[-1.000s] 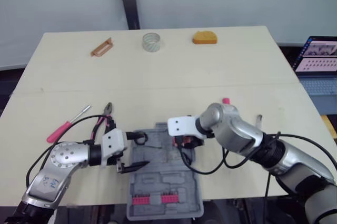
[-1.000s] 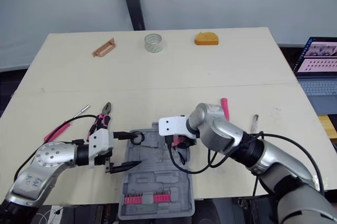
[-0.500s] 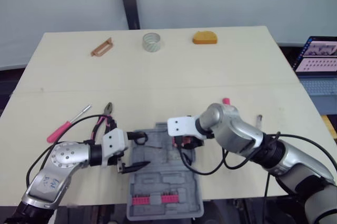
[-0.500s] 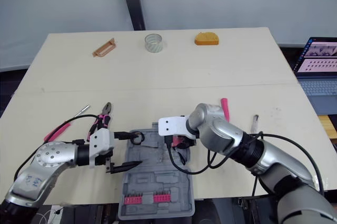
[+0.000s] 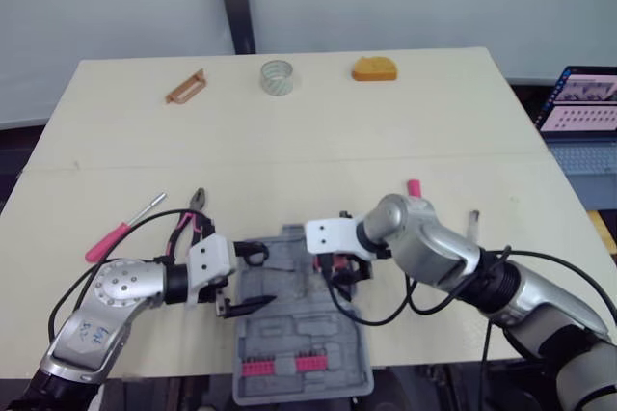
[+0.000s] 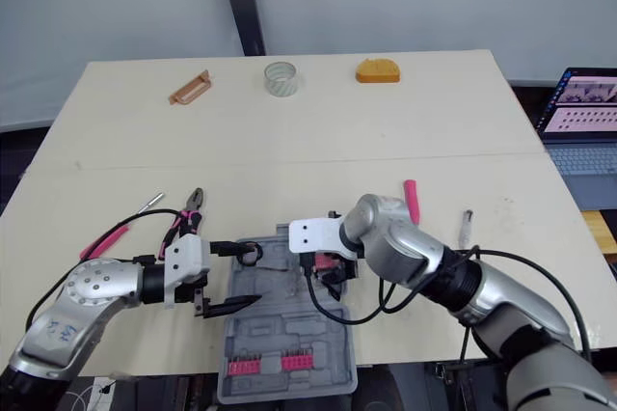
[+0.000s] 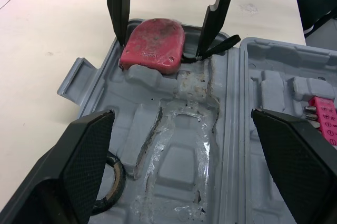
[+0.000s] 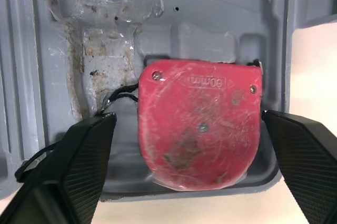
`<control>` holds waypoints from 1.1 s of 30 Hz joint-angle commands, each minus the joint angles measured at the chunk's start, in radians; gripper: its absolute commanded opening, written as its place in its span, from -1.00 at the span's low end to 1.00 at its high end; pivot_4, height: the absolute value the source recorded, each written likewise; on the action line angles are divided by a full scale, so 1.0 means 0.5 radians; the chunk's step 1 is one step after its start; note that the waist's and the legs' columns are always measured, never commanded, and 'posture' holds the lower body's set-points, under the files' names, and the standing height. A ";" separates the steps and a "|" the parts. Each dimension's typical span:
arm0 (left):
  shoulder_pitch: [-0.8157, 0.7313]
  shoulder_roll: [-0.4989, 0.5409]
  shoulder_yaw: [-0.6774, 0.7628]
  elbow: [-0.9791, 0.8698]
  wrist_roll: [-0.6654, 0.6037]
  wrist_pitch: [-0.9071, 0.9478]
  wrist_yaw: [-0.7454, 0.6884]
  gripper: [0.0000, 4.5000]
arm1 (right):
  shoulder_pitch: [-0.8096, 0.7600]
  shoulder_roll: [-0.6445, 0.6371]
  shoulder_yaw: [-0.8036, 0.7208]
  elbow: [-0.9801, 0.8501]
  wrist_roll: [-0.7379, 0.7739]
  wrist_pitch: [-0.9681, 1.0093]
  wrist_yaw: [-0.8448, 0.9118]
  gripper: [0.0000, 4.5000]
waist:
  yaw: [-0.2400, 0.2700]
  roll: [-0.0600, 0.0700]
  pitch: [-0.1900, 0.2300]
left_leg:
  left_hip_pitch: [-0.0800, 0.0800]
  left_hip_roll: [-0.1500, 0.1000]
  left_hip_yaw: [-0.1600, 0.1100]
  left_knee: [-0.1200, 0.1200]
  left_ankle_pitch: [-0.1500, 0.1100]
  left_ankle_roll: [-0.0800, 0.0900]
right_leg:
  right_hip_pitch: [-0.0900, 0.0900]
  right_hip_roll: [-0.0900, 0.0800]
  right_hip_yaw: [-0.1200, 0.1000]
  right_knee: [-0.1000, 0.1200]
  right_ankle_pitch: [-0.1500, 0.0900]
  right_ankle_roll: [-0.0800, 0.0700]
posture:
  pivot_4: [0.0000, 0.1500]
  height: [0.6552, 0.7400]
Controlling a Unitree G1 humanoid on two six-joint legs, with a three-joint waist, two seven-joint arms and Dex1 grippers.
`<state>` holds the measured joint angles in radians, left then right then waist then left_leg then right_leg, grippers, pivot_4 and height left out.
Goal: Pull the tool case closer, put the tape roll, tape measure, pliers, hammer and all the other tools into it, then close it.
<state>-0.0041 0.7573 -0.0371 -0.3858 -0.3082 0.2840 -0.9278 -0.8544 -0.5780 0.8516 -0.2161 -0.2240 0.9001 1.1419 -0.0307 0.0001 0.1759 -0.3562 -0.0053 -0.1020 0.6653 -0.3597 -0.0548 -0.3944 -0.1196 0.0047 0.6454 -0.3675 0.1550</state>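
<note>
My right gripper (image 7: 162,45), fingers apart astride the tape measure (image 8: 200,129) in the six-o'clock case (image 5: 318,334); left gripper (image 5: 253,279) spread wide, empty.

A: What lies in the tool case (image 8: 210,3)?
B: A red tape measure (image 8: 200,129), flat in a grey corner recess, screws up, its black strap (image 8: 118,97) trailing off one side.
A: And the fingers (image 8: 68,171)?
B: Two black ones, spread wide, one on each side of it; one stands clear, the other is right at its edge. Pale surface (image 8: 316,61) shows beyond the case's rim
</note>
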 commanded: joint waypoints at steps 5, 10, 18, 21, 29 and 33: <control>-0.018 -0.008 0.038 -0.093 -0.042 0.013 0.007 1.00 | -0.043 -0.018 -0.098 -0.125 0.025 0.013 0.026 0.98 | 0.001 0.000 0.000 | 0.000 0.000 0.000 0.000 0.000 0.000 | 0.000 0.000 0.000 0.000 0.000 0.000 | 1.00 1.00; -0.031 -0.012 0.036 -0.111 -0.050 0.038 0.012 1.00 | -0.057 -0.089 -0.228 -0.259 0.132 0.065 0.107 0.98 | 0.002 0.000 0.000 | 0.000 0.000 0.000 0.000 0.000 0.000 | 0.000 0.000 0.000 0.000 0.000 0.000 | 1.00 1.00; -0.031 -0.021 0.052 -0.131 -0.059 0.075 0.031 1.00 | 0.405 0.147 -1.083 -0.348 0.648 -0.366 -0.118 0.98 | 0.004 -0.001 0.000 | 0.000 0.000 0.000 -0.002 0.000 0.000 | 0.002 0.000 -0.001 0.000 0.000 0.000 | 1.00 1.00; -0.037 -0.023 0.055 -0.134 -0.060 0.087 0.031 1.00 | 0.490 0.048 -1.069 -0.319 0.663 -0.443 -0.071 0.64 | 0.005 -0.001 0.000 | 0.000 -0.001 0.000 0.000 0.000 0.000 | 0.003 -0.001 -0.001 0.000 0.000 0.001 | 1.00 1.00; -0.048 -0.024 0.058 -0.143 -0.062 0.107 0.030 1.00 | 0.556 0.007 -1.030 -0.182 0.774 -0.510 -0.063 0.36 | 0.001 -0.001 0.000 | 0.001 0.001 0.001 -0.002 0.000 0.000 | 0.002 0.001 -0.001 0.000 0.000 0.001 | 1.00 1.00; -0.050 -0.020 0.067 -0.142 -0.061 0.112 0.028 1.00 | 0.574 0.010 -1.003 -0.129 0.742 -0.571 -0.108 0.12 | 0.004 -0.001 0.000 | 0.001 0.000 0.000 0.000 0.000 0.000 | 0.003 0.000 0.000 -0.001 0.000 0.001 | 1.00 1.00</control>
<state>-0.0293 0.7481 -0.0227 -0.4199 -0.3178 0.3413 -0.9167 -0.5643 -0.5751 0.3492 -0.2660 0.1459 0.6406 1.0991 -0.0289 -0.0002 0.1758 -0.3556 -0.0052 -0.1018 0.6652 -0.3598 -0.0548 -0.3931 -0.1196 0.0044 0.6449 -0.3674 0.1553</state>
